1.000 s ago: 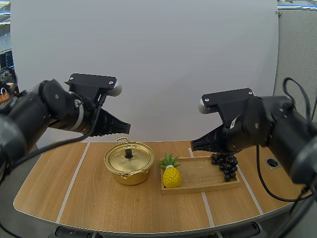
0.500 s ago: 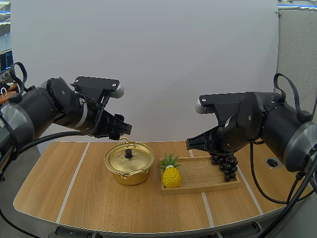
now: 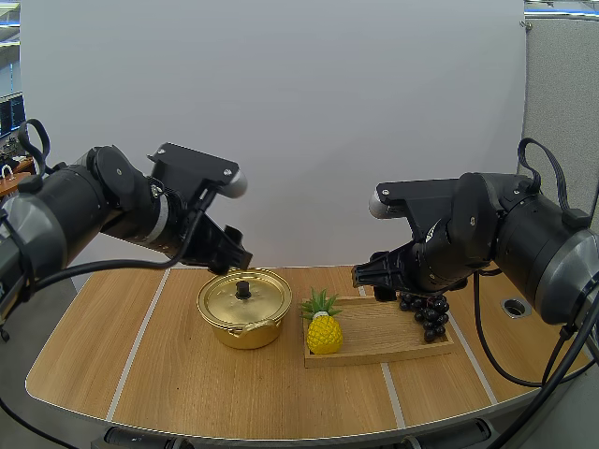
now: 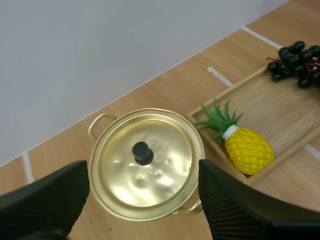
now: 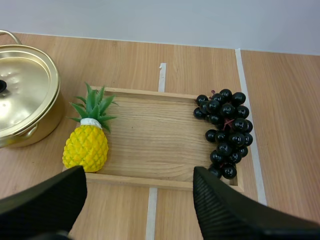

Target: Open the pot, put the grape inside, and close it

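Spread left tool just above lidded pot. Spread right tool well right of pot. Pineapple beside pot, grapes farther right, on tray.

The pot stands on the worktop, left of centre, with its lid on it. Just beside it to the right lies the wooden tray. In the tray, the pineapple stands at the left end, nearest the pot. The bunch of grapes lies at the right end, well apart from the pineapple. The left gripper hangs above the pot's rear rim. The right gripper hangs above the tray's back edge, just left of the grapes.
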You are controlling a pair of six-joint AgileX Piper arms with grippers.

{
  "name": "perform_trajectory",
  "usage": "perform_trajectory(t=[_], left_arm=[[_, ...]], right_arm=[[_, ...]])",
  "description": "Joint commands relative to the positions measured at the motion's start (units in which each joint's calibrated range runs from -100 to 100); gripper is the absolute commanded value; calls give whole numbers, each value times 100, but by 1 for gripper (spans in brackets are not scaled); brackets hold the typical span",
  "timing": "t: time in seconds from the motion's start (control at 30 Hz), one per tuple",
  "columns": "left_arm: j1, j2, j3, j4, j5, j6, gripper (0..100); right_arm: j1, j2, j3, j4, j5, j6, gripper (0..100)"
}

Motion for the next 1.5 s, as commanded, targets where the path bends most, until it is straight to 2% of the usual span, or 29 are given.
perform_trajectory(t=[0.0, 0.13, 0.53, 0.7, 0.8, 1.07, 1.47], left_arm=[[3, 742, -292, -451, 338, 661, 100], [3, 1545, -792, -439, 983, 847, 100], [-2, 3043, -1705, 66, 1122, 847, 100], [-212, 3469, -1921, 322, 1122, 786, 100], [-268, 3602, -2040, 432, 1014, 592, 100], [-268, 3892, -2074, 821, 833, 501, 100], [-268, 4409, -2089, 734, 518, 501, 100]], right_arm=[[-21, -17, -58, 19, 45, -22, 100], [-21, -17, -58, 19, 45, -22, 100], [-21, -17, -58, 19, 79, -22, 100], [-21, -17, -58, 19, 79, -22, 100], [-21, -17, -58, 19, 79, -22, 100], [-21, -17, -58, 33, 69, -22, 100], [-21, -17, -58, 97, 69, -22, 100]])
